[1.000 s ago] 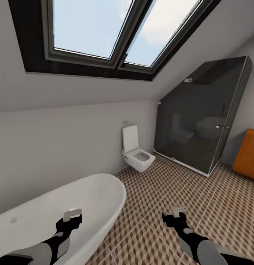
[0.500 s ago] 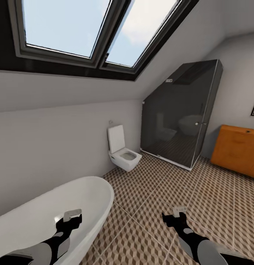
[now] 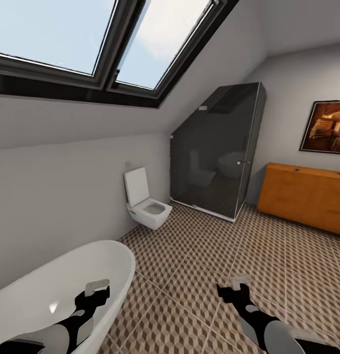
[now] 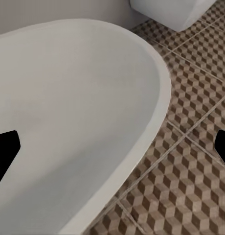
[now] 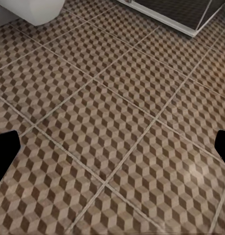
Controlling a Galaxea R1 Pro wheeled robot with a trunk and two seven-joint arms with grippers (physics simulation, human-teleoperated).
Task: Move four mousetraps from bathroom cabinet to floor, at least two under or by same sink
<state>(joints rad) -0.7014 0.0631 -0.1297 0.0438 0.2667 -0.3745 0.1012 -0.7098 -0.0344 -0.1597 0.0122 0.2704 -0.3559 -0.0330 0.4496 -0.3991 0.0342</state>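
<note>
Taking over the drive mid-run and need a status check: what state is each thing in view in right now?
cabinet: drawers shut, against the far wall
toilet: lid up
shower enclosure: glass door shut
skylight: shut
left hand: open, empty, above the white tub
right hand: open, empty, above the bathroom floor

- Sloped grey ceiling with a dark-framed skylight (image 3: 91, 44) at 11 o'clock, bright sky behind.
- White bathtub (image 3: 56, 290) at 8 o'clock.
- White toilet (image 3: 145, 209) beside a dark glass shower cubicle (image 3: 216, 152).
- Framed picture (image 3: 327, 128) at 2 o'clock.
</note>
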